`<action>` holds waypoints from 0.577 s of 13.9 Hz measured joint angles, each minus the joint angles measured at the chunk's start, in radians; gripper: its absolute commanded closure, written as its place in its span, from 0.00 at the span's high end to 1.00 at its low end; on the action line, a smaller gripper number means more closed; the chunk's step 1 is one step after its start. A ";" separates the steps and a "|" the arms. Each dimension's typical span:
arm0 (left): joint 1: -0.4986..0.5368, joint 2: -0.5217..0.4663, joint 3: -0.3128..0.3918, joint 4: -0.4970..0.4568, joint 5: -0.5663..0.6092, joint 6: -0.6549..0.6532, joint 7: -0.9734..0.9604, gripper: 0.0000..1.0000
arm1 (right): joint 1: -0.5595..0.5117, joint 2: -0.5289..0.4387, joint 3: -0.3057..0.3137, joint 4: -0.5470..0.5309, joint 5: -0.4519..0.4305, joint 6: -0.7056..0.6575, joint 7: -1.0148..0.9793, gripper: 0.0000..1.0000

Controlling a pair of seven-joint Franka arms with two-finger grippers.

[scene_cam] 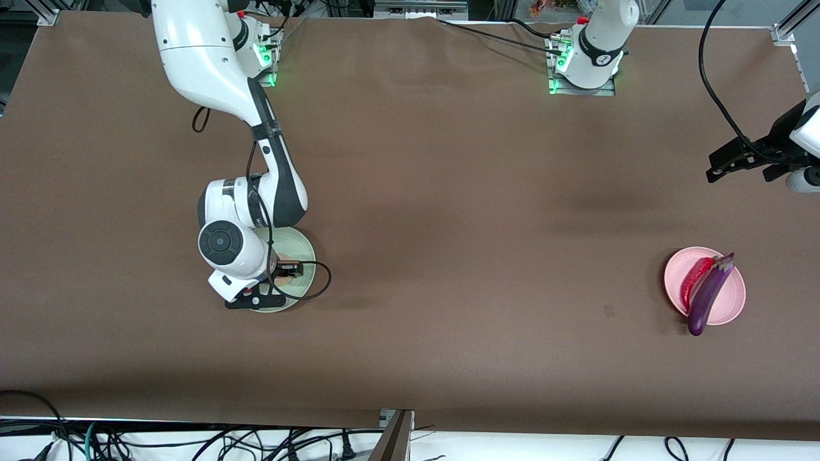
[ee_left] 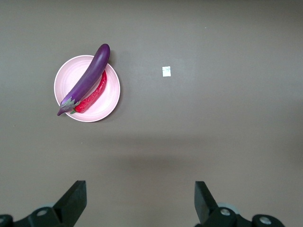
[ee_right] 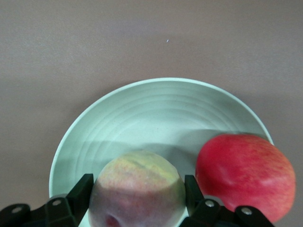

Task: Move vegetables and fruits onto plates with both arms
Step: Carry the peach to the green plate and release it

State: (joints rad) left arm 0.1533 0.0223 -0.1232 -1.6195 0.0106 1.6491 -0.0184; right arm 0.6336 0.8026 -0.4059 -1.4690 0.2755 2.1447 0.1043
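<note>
My right gripper (ee_right: pixel 138 187) is low over the mint green plate (ee_right: pixel 156 109), shut on the yellowish-pink peach (ee_right: pixel 137 184), one finger on each side. The round red fruit (ee_right: pixel 244 175) rests on that plate right beside the peach. In the front view the right gripper (scene_cam: pixel 282 269) and wrist cover most of the green plate (scene_cam: pixel 306 256) and hide the red fruit. The purple eggplant (scene_cam: pixel 710 294) and red chili (scene_cam: pixel 695 278) lie side by side on the pink plate (scene_cam: pixel 733 298). My left gripper (scene_cam: pixel 714 165) hangs open and empty, high over bare table at the left arm's end, away from that plate.
A black cable loop (scene_cam: pixel 323 278) hangs beside the green plate. A small white tag (ee_left: pixel 166 71) lies on the brown table near the pink plate (ee_left: pixel 71 78). Cables run along the table's front edge.
</note>
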 measured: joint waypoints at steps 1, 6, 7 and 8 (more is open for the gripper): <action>0.000 0.000 0.000 0.000 0.000 0.000 0.000 1.00 | 0.000 0.003 0.000 0.000 0.001 0.005 0.000 1.00; 0.000 0.001 0.000 0.000 0.000 0.000 0.000 1.00 | 0.001 -0.057 -0.010 0.033 0.001 -0.070 -0.006 1.00; 0.000 0.001 0.000 0.000 0.000 0.000 0.000 1.00 | 0.001 -0.085 -0.022 0.037 0.001 -0.101 -0.025 1.00; 0.000 0.001 0.000 0.000 0.000 0.000 0.000 1.00 | 0.001 -0.115 -0.043 0.040 0.001 -0.138 -0.058 1.00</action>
State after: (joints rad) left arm 0.1534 0.0238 -0.1232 -1.6193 0.0106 1.6490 -0.0184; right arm 0.6344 0.6879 -0.4491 -1.4295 0.2768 2.0069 0.0461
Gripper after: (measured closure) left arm 0.000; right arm 0.000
